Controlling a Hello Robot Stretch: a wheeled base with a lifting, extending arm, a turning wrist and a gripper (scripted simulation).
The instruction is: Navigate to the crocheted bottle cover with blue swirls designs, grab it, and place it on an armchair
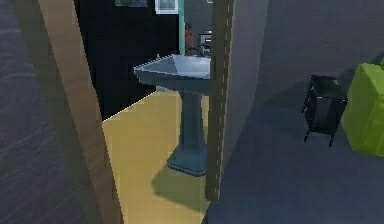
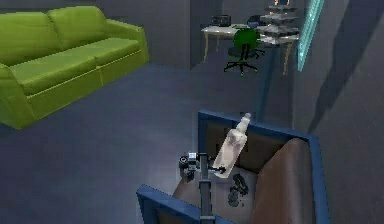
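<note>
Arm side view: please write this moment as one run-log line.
place: armchair | bottle: tilted upright over its brown seat | gripper: by the seat, hold unclear

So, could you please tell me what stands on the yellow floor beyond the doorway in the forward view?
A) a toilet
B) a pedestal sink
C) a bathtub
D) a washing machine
B: a grey-blue pedestal sink, with a basin on a single column, stands on the yellow floor just past the door frame.
</note>
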